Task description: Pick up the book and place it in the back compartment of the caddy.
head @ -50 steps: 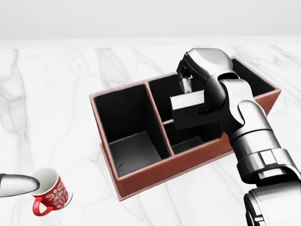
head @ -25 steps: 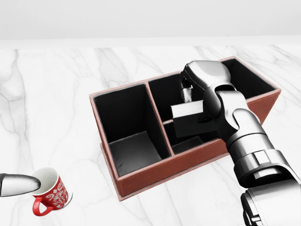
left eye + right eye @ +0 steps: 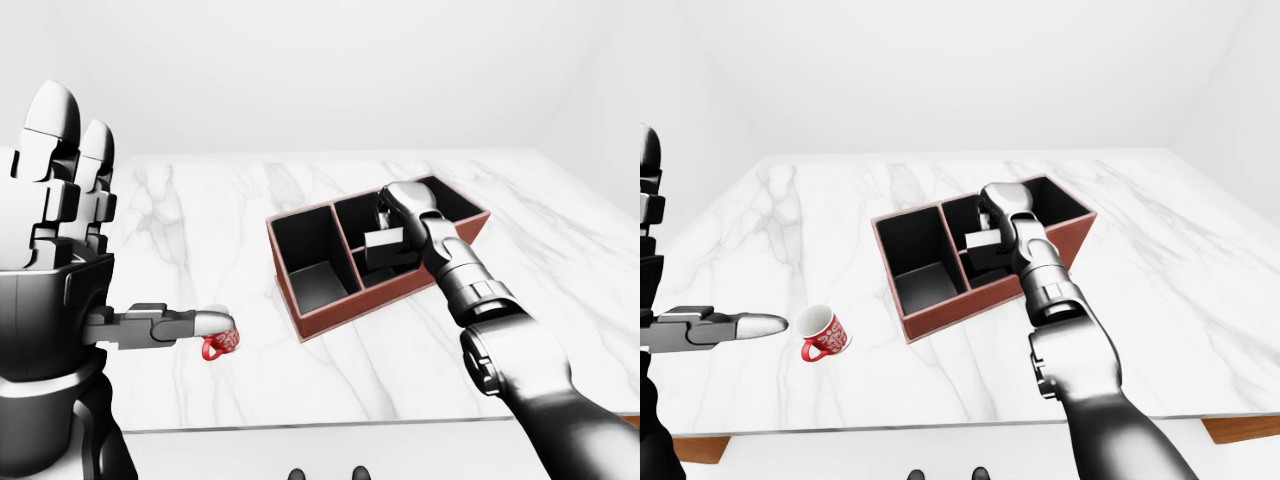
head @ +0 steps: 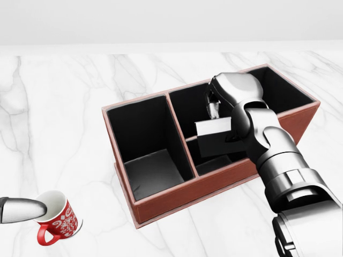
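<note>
Right hand grips book, holding it tilted over caddy at head view centre, above divider between its two small compartments. My left hand upright, fingers extended, frame left. Red mug on marble tabletop, lower left.

Head view looks steeply down, close on the caddy; left-eye and right-eye views sit farther off, facing across the marble counter, sharing caddy and mug.
</note>
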